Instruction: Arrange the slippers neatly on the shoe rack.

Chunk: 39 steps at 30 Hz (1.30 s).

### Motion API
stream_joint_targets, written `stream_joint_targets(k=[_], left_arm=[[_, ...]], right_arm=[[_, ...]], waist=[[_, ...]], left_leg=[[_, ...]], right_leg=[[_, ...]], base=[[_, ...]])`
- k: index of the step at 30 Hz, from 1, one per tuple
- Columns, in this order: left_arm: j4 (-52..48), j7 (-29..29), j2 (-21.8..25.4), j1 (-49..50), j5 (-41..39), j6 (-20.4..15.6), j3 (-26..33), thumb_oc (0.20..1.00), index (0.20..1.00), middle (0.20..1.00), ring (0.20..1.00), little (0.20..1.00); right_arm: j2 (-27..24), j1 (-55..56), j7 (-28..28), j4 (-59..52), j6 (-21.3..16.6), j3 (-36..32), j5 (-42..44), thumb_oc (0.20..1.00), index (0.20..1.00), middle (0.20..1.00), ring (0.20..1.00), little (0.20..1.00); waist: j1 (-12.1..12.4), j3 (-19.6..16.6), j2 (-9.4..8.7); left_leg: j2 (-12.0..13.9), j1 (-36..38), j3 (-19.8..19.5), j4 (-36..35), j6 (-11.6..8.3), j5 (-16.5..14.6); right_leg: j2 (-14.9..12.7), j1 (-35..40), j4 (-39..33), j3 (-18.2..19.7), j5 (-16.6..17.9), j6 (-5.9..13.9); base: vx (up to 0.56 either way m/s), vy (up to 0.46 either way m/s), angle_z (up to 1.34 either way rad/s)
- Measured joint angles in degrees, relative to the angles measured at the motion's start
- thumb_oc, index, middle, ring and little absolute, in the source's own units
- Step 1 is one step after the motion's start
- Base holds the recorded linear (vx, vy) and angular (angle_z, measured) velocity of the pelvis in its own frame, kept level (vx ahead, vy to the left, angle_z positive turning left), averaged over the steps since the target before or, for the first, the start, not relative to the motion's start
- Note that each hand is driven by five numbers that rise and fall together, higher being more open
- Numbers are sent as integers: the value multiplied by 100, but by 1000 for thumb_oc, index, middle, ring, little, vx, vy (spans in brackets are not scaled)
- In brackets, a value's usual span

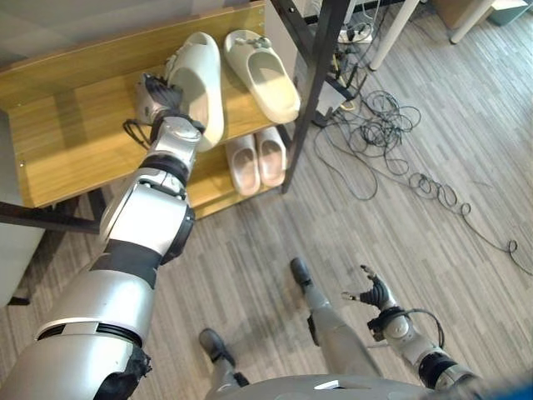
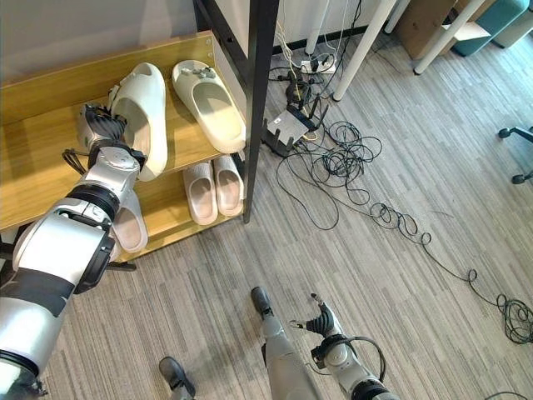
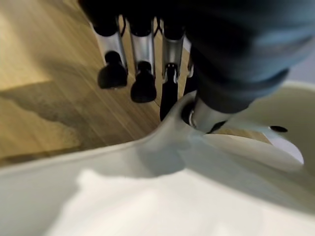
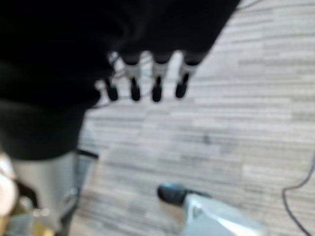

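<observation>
A wooden shoe rack (image 1: 75, 125) with two shelves is seen against the wall, with a black metal frame post (image 1: 312, 79) at its right end. On the top shelf two large cream slippers are found. The right-hand slipper (image 1: 265, 73) lies flat on its sole, heel towards the robot. The left-hand slipper (image 1: 200, 83) is tipped up on its side edge, just beside the flat one but apart from it.

The left hand (image 1: 158, 98) is observed at the tipped slipper's left side. In the left wrist view its fingers (image 3: 142, 64) are seen extended down over the shelf wood behind the slipper's rim, while the thumb (image 3: 206, 115) is pressed against the slipper's inner surface, so that the rim is pinched between them.

On the lower shelf a pair of smaller pale pink slippers (image 1: 256, 160) is set side by side, touching, near the right end. A further pale slipper (image 2: 129, 227) is noted on the same shelf, partly hidden behind the left arm.

The right hand (image 1: 373, 293) is held low over the grey plank floor (image 1: 275, 233), well apart from the rack, fingers spread and relaxed, holding nothing. Loose cables (image 1: 383, 142) are strewn on the floor to the right of the rack.
</observation>
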Motion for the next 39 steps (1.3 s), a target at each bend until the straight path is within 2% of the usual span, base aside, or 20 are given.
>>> stream_joint_targets(k=[4, 6, 15, 17, 19, 20, 22, 32, 39], left_arm=[[1, -2, 28, -1, 6, 1, -47, 225, 225, 225, 225, 225], [2, -6, 47, -1, 5, 1, -46, 200, 200, 200, 200, 200], [4, -37, 95, -1, 5, 13, -47, 200, 200, 200, 200, 200], [4, -43, 96, -1, 4, 12, -42, 341, 341, 341, 341, 341], [4, -48, 80, 1, -27, 0, -29, 580, 580, 580, 580, 580], [0, -79, 20, 1, -52, 1, -38, 1000, 1000, 1000, 1000, 1000], [15, -288, -136, 77, -252, 52, -27, 1000, 1000, 1000, 1000, 1000], [99, -303, -490, 312, -496, -9, 129, 1000, 1000, 1000, 1000, 1000], [101, -563, -533, 392, -836, -8, 213, 1000, 1000, 1000, 1000, 1000]], right_arm=[[-4, -1, 31, -1, 0, 0, 0, 1000, 1000, 1000, 1000, 1000], [-4, -3, 69, -2, 0, 0, 0, 1000, 1000, 1000, 1000, 1000], [-12, -11, 158, -10, 1, -5, 1, 1000, 1000, 1000, 1000, 1000], [-12, -12, 173, -8, 2, -5, 1, 1000, 1000, 1000, 1000, 1000], [-11, -19, 190, -1, 9, -5, 1, 1000, 1000, 1000, 1000, 1000], [-8, -26, 201, -7, 9, -5, 2, 1000, 1000, 1000, 1000, 1000], [-9, -42, 228, -2, 27, -4, 5, 1000, 1000, 1000, 1000, 1000], [-7, -46, 311, 31, 136, -11, 50, 1000, 1000, 1000, 1000, 1000], [-22, -50, 398, 192, 261, -109, 48, 1000, 1000, 1000, 1000, 1000]], waist=[[-40, 0, 0], [-39, 0, 0], [-42, 0, 0], [-42, 0, 0], [-37, 0, 1], [-39, 0, 1], [-41, 1, 3], [-25, 11, 52], [21, -2, 346]], left_leg=[[1, -3, 7, 0, -3, 2], [3, -5, 13, 0, -3, 2], [15, -5, 27, 0, -6, 4], [15, -4, 28, 0, -11, 6], [14, -1, 28, 1, -11, 7], [14, 5, 28, 2, -16, 12], [13, 15, 28, 2, -17, 13], [-2, 361, 54, -1, -4, -18], [-2, 438, 129, -1, -1, -32]], right_leg=[[4, -8, 0, 5, -3, 2], [8, -15, -1, 12, -4, 2], [24, -24, -1, 22, -5, 0], [23, -23, -1, 22, -4, 0], [22, -19, 0, 22, -4, 0], [23, -13, 0, 21, -2, -2], [23, -11, 20, 19, 11, -20], [28, 244, 70, 117, -87, 34], [47, 270, 88, 151, -71, 13]], base=[[0, 0, 0], [0, 0, 0], [0, 0, 0], [0, 0, 0], [0, 0, 0], [0, 0, 0], [0, 0, 0], [1, 3, -3], [7, 5, -4]])
